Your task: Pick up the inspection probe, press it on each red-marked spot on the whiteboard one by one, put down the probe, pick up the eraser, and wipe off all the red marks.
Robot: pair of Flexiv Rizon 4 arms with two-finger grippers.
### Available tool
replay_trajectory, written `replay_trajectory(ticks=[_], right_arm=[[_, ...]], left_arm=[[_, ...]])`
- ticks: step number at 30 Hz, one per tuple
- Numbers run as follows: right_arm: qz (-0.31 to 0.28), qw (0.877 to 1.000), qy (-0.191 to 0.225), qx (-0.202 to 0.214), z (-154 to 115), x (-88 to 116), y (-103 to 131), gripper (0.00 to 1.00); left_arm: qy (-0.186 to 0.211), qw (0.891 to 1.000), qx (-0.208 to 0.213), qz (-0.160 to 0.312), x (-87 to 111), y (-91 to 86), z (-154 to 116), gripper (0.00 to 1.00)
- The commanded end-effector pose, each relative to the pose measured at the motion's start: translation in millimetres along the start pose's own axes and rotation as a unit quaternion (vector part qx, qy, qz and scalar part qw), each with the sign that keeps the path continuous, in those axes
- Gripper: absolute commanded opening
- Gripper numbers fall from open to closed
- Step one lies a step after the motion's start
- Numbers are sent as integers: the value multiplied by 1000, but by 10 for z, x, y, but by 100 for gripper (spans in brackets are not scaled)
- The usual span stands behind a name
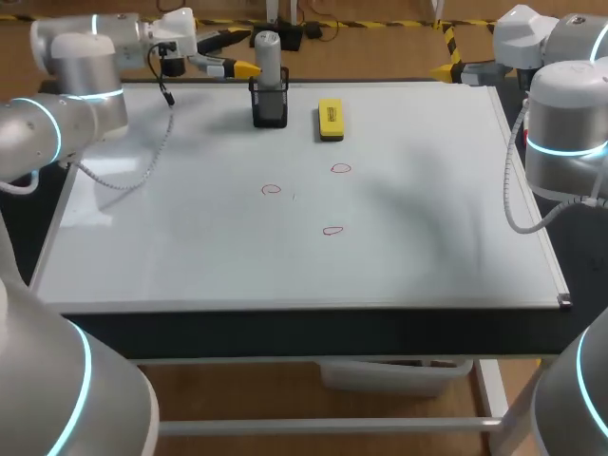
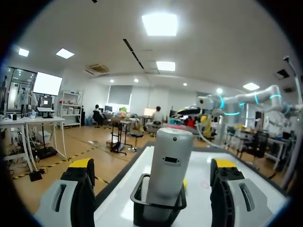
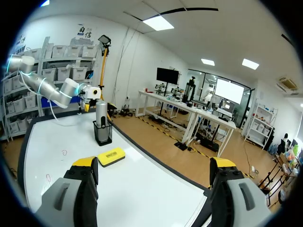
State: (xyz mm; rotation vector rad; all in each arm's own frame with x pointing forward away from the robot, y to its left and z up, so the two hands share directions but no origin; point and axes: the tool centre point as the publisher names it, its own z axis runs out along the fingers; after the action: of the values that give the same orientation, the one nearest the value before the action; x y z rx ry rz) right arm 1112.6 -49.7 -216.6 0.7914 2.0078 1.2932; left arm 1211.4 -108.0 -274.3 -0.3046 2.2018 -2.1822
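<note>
Grey cylindrical inspection probe upright in black mesh holder near worktop's far edge, top exposed for grasp. Left pincer released, fingers spread, aligned on probe, not touching. Right pincer released, clear at far right corner. 3 red marks mid-worktop.

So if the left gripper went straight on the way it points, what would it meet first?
The probe. It stands upright in the black mesh holder, dead ahead of the left gripper and in line with the gap between its open fingers. The gripper would probably meet the probe's body before the holder, though depth is hard to judge.
</note>
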Motion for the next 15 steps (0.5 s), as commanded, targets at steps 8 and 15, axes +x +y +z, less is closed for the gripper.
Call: replay_trajectory(ticks=[8, 15], right_arm=[[0, 1000, 1, 1, 3, -5, 3, 100], [0, 1000, 1, 1, 3, -5, 3, 100]], left_arm=[[141, 990, -3, -7, -132, 47, 254, 100], [148, 989, -1, -8, -142, 43, 354, 100]])
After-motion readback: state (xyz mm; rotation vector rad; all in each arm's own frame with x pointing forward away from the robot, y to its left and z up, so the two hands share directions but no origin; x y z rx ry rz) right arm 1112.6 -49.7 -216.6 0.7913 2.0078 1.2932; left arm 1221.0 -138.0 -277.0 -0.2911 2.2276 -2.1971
